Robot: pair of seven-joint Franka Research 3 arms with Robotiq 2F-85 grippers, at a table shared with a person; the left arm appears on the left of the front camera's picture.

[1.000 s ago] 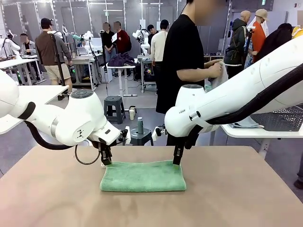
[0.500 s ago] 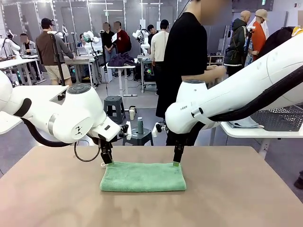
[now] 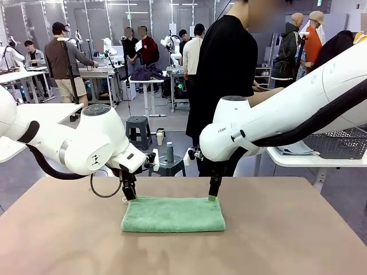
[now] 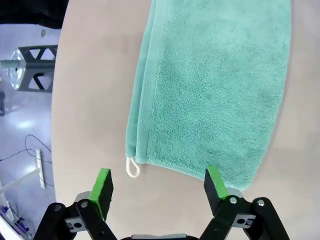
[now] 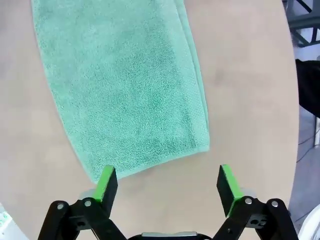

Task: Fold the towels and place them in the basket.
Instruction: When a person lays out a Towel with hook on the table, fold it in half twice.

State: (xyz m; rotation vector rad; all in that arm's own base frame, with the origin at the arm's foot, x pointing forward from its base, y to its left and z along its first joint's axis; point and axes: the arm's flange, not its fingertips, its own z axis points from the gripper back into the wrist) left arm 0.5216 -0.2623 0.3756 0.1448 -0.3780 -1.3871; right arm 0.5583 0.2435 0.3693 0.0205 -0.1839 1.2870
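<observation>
The green towel (image 3: 173, 214) lies folded into a long flat strip at the middle of the table (image 3: 57, 240), its long sides running left to right. In my left wrist camera the towel (image 4: 215, 85) shows layered edges along one side and a small white loop (image 4: 132, 168) sticking out at one corner. My left gripper (image 3: 129, 195) hangs at the towel's far left corner. Its jaws are spread wide with nothing between them (image 4: 157, 182); one pad sits over the towel's short edge, the other over bare table. My right gripper (image 3: 213, 195) stands at the far right corner. It is also spread and empty (image 5: 167, 182), one pad by a corner of the towel (image 5: 120, 85) and the other over bare table. I cannot tell whether either claw's tips touch the cloth. Far right, the basket (image 3: 342, 144) sits on a white side table (image 3: 321, 162), well apart from the towel. A person in black (image 3: 223, 74) stands at the far side, reaching toward that side table.
</observation>
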